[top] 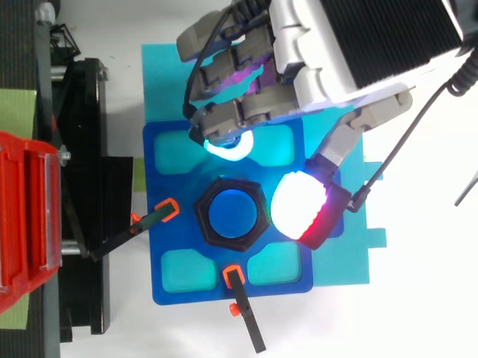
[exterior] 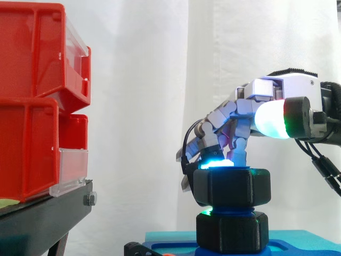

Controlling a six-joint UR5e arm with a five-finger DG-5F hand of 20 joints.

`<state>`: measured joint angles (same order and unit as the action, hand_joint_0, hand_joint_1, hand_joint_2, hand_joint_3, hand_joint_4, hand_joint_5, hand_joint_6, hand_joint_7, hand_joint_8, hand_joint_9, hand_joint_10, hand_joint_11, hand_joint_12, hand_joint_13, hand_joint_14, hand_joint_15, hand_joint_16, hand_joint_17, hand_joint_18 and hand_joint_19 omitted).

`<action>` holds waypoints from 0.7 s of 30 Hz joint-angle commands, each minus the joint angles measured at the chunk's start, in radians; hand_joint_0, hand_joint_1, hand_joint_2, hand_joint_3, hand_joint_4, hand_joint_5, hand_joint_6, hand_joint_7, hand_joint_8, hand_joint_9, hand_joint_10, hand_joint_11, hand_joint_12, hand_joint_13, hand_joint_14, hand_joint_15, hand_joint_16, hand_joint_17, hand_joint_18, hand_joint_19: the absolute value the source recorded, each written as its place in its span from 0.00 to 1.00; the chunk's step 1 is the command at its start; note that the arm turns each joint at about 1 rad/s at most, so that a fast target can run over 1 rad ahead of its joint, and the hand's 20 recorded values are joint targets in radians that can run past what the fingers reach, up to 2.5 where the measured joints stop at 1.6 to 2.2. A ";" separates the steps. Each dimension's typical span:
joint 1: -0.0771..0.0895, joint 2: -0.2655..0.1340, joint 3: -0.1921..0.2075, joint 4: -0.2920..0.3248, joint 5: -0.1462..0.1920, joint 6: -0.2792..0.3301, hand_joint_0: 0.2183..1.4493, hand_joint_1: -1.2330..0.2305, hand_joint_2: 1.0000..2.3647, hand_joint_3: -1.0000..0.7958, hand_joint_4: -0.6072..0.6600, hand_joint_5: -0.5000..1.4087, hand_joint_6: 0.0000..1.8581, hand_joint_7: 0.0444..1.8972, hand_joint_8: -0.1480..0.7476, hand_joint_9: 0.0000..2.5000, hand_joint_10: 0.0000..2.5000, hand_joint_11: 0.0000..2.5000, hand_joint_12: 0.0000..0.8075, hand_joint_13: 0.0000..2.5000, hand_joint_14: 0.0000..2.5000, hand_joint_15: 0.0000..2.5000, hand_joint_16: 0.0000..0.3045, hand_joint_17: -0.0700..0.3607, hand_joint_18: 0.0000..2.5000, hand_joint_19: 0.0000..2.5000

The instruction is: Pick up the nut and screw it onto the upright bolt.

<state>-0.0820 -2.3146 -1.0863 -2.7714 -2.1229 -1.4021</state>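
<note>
On blue bolt [top: 231,213], black hexagonal nut [top: 205,217]

The side camera looked level and close across the work toward the white curtain [exterior: 160,80]. The top camera looked straight down, equally close. Both took in the nut [top: 203,221], the hand [exterior: 293,85] and the red bins [exterior: 32,101].

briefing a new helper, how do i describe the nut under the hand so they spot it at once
Right of the red bins, find the blue plate on the cyan base. A blue bolt stands upright at its middle, carrying two black hexagonal nuts. Yours is the upper nut, under the hand; the lower nut sits at the plate.
</note>
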 commanded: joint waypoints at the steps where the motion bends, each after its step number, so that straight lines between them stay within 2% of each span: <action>1: -0.010 0.000 0.016 0.000 -0.015 0.000 0.25 0.76 0.00 0.28 0.59 0.29 0.33 0.63 0.46 0.54 0.00 0.00 0.23 0.34 0.00 0.00 0.06 0.26 0.23 0.06; 2: -0.012 0.000 0.020 -0.004 -0.019 0.000 0.25 0.76 0.00 0.28 0.61 0.29 0.29 0.70 0.47 0.53 0.00 0.00 0.25 0.33 0.00 0.00 0.07 0.27 0.22 0.05; 4: -0.016 0.000 0.031 -0.010 -0.028 0.000 0.25 0.77 0.00 0.28 0.62 0.28 0.27 0.73 0.46 0.52 0.00 0.00 0.26 0.33 0.00 0.00 0.07 0.27 0.22 0.05; 7: -0.021 0.000 0.057 -0.027 -0.037 0.000 0.25 0.77 0.00 0.28 0.61 0.26 0.27 0.68 0.46 0.50 0.00 0.01 0.27 0.31 0.00 0.00 0.07 0.28 0.20 0.05; 10: -0.024 0.000 0.078 -0.040 -0.037 0.000 0.25 0.78 0.00 0.28 0.64 0.25 0.27 0.63 0.46 0.47 0.00 0.00 0.28 0.30 0.00 0.00 0.08 0.29 0.20 0.05; 12: -0.024 0.000 0.080 -0.037 -0.035 0.000 0.25 0.78 0.00 0.28 0.67 0.24 0.27 0.55 0.46 0.46 0.00 0.00 0.29 0.29 0.00 0.00 0.08 0.30 0.19 0.05; 21: -0.010 0.000 0.080 0.009 -0.028 0.008 0.24 0.78 0.00 0.28 0.69 0.23 0.27 0.46 0.44 0.43 0.00 0.00 0.30 0.27 0.00 0.00 0.09 0.30 0.17 0.05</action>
<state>-0.0977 -2.3147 -1.0068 -2.7771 -2.1554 -1.3971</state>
